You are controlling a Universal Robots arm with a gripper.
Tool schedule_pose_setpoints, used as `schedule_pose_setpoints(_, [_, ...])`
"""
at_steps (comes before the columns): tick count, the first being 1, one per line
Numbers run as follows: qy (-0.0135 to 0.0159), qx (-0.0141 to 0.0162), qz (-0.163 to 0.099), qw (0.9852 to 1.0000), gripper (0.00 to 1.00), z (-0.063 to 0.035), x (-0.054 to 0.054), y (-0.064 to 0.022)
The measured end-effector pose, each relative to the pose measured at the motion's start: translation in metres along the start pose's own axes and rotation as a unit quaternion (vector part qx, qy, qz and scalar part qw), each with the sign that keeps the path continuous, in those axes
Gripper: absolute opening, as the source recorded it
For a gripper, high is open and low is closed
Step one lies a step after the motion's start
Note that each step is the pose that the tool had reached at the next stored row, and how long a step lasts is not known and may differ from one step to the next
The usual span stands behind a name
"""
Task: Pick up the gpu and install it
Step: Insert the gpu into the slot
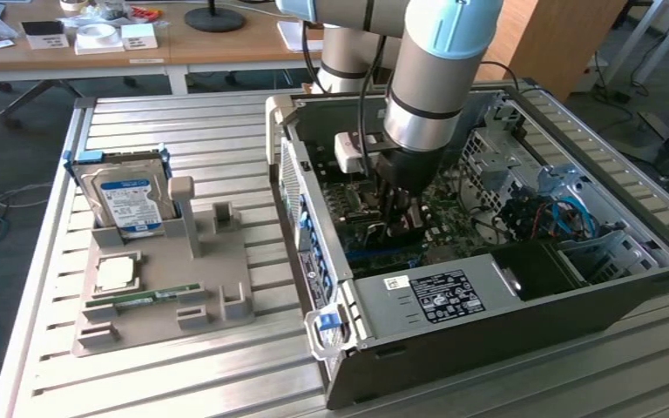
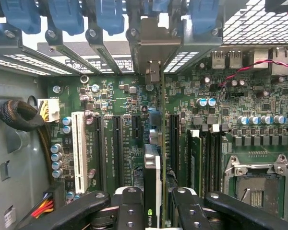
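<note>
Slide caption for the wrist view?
Gripper holds the gpu edge-on over the motherboard expansion slots, bracket toward the case rear.

A blue-labelled hard drive [image 1: 125,196] stands upright in a grey rack [image 1: 189,261] on the slatted table [image 1: 172,122]; a memory stick [image 1: 149,299] lies flat there.

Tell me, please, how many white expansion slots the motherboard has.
1: the white slot runs alongside the black slots, on the side nearest the sleeved cable. The gpu and gripper could hide others.
</note>
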State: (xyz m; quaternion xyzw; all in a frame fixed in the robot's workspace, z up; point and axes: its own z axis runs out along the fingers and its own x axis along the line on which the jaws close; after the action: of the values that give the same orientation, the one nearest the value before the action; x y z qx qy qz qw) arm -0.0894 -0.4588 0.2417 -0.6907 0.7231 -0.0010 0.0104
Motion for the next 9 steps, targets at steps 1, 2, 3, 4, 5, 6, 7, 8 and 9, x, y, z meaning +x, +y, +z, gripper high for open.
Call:
schedule_pose_setpoints(1, [0.0, 0.0, 0.0, 1.0, 0.27, 0.0, 0.0, 0.0])
schedule_pose_setpoints(2, [0.0, 0.0, 0.0, 1.0, 0.27, 0.0001, 0.0, 0.0])
schedule_pose_setpoints(3, [0.0, 0.0, 0.0, 1.0, 0.27, 0.0001, 0.0, 0.0])
schedule_pose_setpoints(4, [-0.0001, 0.0, 0.0, 1.0, 0.27, 0.0002, 0.0, 0.0])
schedule_pose_setpoints(5, [-0.0001, 0.0, 0.0, 1.0, 0.27, 0.0002, 0.0, 0.0001])
schedule_pose_setpoints(6, [-0.0001, 0.0001, 0.0, 1.0, 0.27, 0.0002, 0.0, 0.0002])
schedule_pose_setpoints(7, [-0.0002, 0.0001, 0.0, 1.0, 0.27, 0.0002, -0.0001, 0.0004])
schedule_pose_setpoints(8, [-0.0002, 0.0001, 0.0, 1.0, 0.27, 0.0003, -0.0001, 0.0006])
schedule_pose_setpoints(9, [-0.0002, 0.0001, 0.0, 1.0, 0.27, 0.0003, -0.0001, 0.0008])
